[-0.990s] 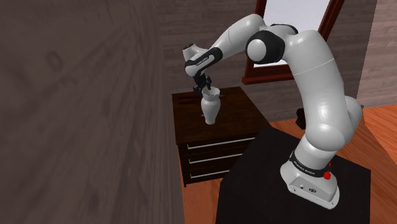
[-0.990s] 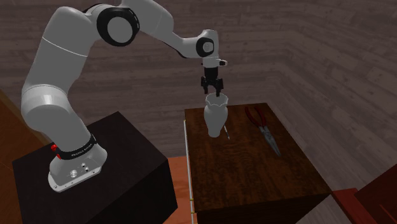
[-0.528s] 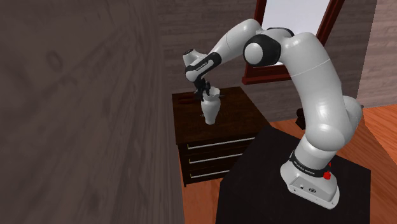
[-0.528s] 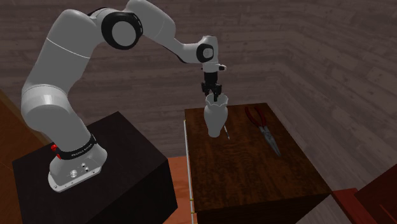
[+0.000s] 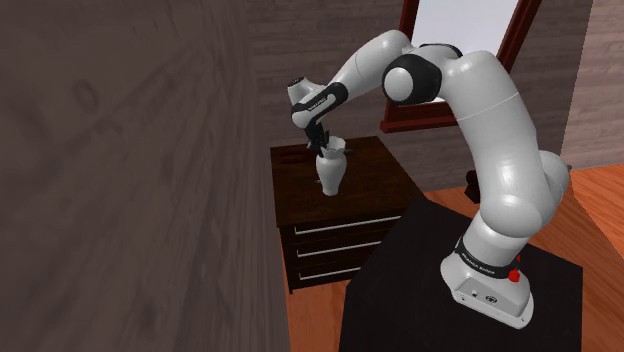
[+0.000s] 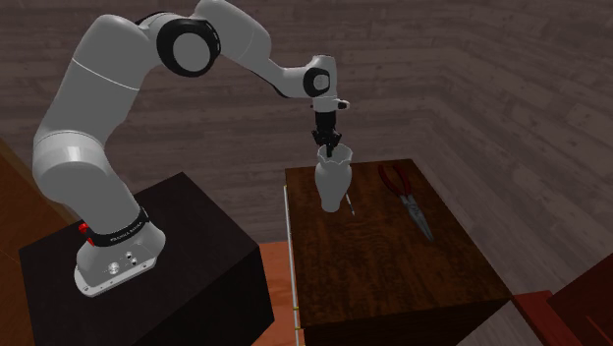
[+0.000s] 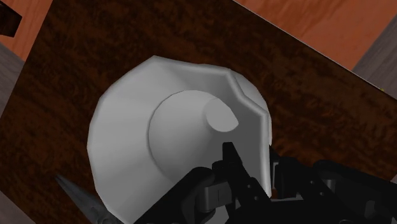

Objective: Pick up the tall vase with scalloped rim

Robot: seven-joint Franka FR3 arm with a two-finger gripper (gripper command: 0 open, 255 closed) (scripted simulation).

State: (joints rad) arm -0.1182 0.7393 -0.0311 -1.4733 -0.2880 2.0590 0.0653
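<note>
While the fingers clamp the white vase rim, red-handled scissors lie nearby.

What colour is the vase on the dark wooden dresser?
The vase is plain white, with no pattern; the second exterior view shows it best.

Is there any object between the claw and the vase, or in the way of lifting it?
Nothing visible. The claw is at the rim of the vase, with the rim wall clasped between its fingers. The scissors lie apart from it on the dresser, outside the path upward.
</note>
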